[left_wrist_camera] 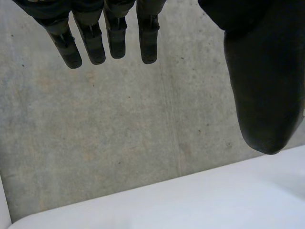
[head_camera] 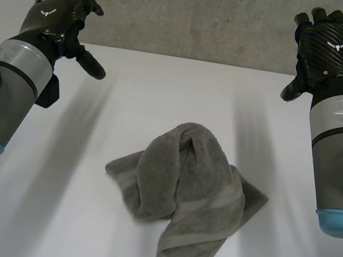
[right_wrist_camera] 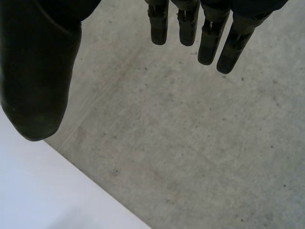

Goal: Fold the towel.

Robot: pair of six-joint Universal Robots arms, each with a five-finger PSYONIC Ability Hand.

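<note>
A crumpled towel [head_camera: 184,192] lies on the table [head_camera: 131,96] between the left hand [head_camera: 62,16] and right hand [head_camera: 332,43], well apart from both. Both hands are raised, relaxed open and empty. Pinching the bunched heap could catch several layers, folding in the tangle.

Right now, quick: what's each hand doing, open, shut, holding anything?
Left hand: open, holding nothing.
Right hand: open, holding nothing.
Towel lies crumpled on the table, untouched.

Your left hand [left_wrist_camera: 257,71] is raised with fingers [left_wrist_camera: 90,38] straight, holding nothing, pointing toward the counter [left_wrist_camera: 200,200] edge and the concrete beyond [left_wrist_camera: 143,133].
</note>
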